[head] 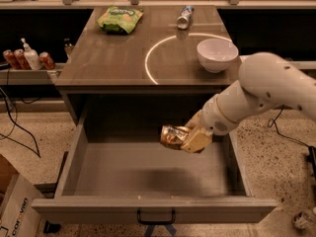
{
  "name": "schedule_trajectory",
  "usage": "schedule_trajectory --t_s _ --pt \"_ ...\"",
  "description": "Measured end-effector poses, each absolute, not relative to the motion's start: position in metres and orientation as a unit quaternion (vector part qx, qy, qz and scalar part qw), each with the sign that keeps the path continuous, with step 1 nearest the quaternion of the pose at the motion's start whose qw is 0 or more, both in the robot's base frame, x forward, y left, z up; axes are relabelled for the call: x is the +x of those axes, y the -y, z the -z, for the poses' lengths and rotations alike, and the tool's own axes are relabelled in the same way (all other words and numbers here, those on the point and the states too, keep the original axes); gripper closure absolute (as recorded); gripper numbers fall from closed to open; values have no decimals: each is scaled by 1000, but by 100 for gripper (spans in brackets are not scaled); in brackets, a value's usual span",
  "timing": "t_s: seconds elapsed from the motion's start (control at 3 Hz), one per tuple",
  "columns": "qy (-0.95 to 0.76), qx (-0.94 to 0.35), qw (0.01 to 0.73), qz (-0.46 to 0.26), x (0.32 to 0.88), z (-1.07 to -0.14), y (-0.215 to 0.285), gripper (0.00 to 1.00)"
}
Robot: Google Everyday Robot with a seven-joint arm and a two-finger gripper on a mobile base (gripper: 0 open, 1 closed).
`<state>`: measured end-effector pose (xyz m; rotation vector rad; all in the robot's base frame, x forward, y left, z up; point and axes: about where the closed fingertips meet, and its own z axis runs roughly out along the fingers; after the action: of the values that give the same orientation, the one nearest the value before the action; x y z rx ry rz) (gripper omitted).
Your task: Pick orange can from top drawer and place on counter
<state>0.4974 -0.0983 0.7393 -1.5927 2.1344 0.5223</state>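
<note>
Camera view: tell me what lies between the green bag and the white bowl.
Camera view: bare counter crossed by the white circle line. The gripper holds the orange can above the open top drawer.

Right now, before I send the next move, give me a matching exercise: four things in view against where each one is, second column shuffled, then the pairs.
Things:
1. orange can
2. white bowl
3. green bag
4. red cans

Places:
A. on the side shelf left of the counter
B. in the gripper, above the open top drawer
C. far left part of the counter
D. right side of the counter

Pairs: 1-B, 2-D, 3-C, 4-A.
</note>
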Motion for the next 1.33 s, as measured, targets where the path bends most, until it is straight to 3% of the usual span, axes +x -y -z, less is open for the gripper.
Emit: schedule_trajectory --t_s 0.67,1.33 --pt "-695 -645 298 -112 547 -857 96 100" --pt "-648 -672 355 -49 618 -912 70 100"
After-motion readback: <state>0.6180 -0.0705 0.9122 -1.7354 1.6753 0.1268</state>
